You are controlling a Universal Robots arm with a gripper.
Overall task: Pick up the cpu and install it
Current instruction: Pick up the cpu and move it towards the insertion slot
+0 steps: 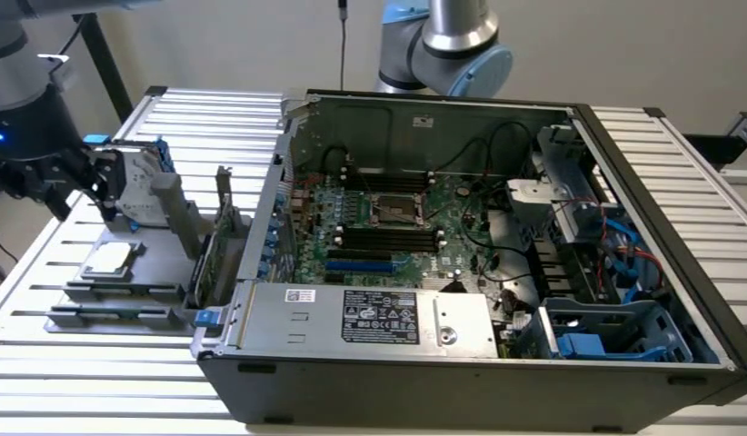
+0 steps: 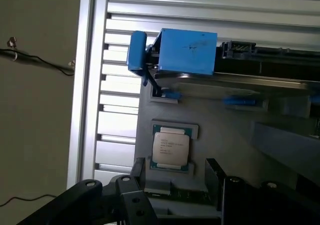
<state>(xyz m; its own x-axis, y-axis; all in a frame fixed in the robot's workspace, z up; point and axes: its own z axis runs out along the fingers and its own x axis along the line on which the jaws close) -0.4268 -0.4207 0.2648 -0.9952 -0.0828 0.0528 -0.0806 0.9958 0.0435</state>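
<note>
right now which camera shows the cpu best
The wrist view: the cpu faces the camera, silver top and lettering plain. At the exterior view's left the cpu is just a small silver square.

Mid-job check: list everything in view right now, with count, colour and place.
small square metal-topped cpu: one, silver-grey, lying in the grey holder, exterior view's left
large hard drive with side rails: one, silver and blue, upright beside the cpu
long memory sticks: two, green, in the holder near the cpu
open computer case: one, dark grey, mid-table
motherboard: one, green, inside the case
slatted metal table: one, silver, under everything
gripper: one, black, open, over the cpu, holding nothing
</note>
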